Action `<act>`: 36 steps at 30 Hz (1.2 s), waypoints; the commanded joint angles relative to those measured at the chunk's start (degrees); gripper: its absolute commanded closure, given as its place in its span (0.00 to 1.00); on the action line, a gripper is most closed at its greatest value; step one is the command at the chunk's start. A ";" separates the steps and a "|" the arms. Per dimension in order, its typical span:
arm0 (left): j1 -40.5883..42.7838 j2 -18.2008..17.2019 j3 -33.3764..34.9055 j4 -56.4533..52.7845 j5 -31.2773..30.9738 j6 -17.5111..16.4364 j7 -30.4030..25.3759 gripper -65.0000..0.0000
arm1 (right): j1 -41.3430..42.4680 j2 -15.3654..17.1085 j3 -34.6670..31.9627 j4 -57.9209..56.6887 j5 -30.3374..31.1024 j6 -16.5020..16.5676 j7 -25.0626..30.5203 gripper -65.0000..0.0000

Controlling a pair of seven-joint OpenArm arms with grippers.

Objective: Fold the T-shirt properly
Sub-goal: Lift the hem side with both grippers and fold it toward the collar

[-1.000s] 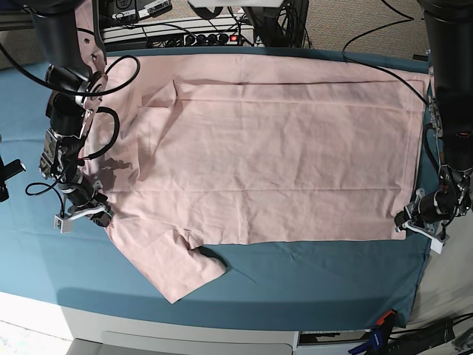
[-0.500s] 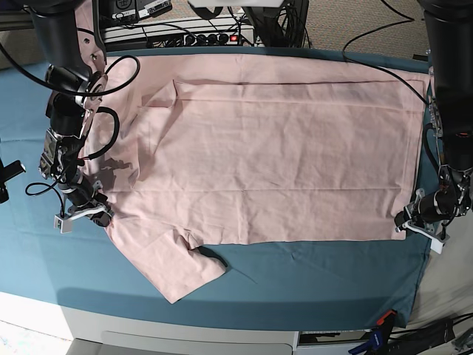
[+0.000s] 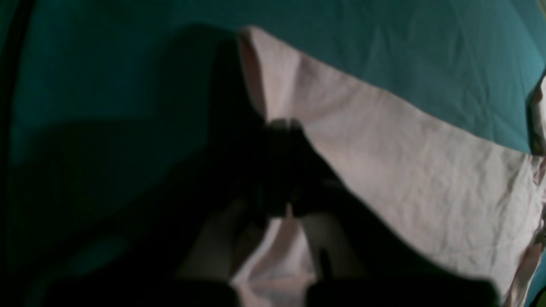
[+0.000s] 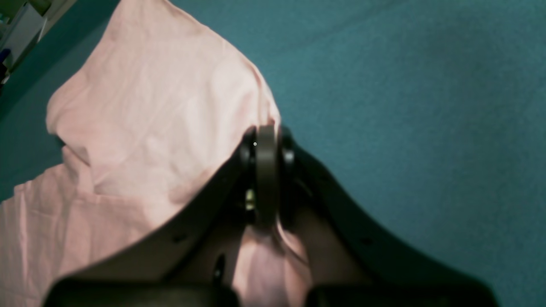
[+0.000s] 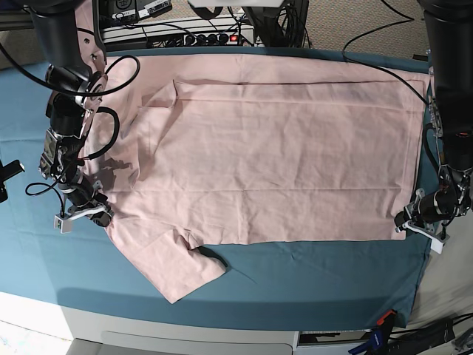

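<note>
**Both hands pinched on the near edge**

T-shirt (image 5: 273, 155) spread flat on teal cloth (image 5: 310, 274) over counter. Right hand (image 5: 94, 213) closed on shoulder edge; left hand (image 5: 414, 222) closed on hem corner. Thin, limp cotton, likely to sag; edges are the best grip.

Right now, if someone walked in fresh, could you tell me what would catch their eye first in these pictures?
The pale pink T-shirt spread wide across the teal table cloth, one sleeve poking toward the table's near edge. Next, the two arms: the right gripper is shut on the shoulder edge beside that sleeve, and the left gripper is shut on the near hem corner.
</note>
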 commanded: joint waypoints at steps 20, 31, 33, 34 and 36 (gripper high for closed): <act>-1.92 -1.03 -0.11 0.98 -2.89 -4.92 1.68 1.00 | 1.62 1.05 0.07 1.07 4.98 4.34 0.59 1.00; -1.90 -3.54 -0.11 2.45 -19.61 -12.94 15.65 1.00 | 0.87 4.37 0.07 7.54 14.29 4.34 -11.45 1.00; -1.88 -4.52 -0.11 2.58 -23.54 -13.81 18.34 1.00 | -0.09 5.55 0.07 9.73 17.53 4.34 -14.21 1.00; -1.88 -5.07 -0.11 2.58 -25.49 -13.90 19.67 1.00 | -0.68 6.01 0.07 10.88 19.10 4.34 -15.50 1.00; -1.86 -6.05 -0.11 2.58 -28.70 -13.92 22.18 1.00 | -2.10 7.04 0.07 12.87 21.79 4.34 -18.43 1.00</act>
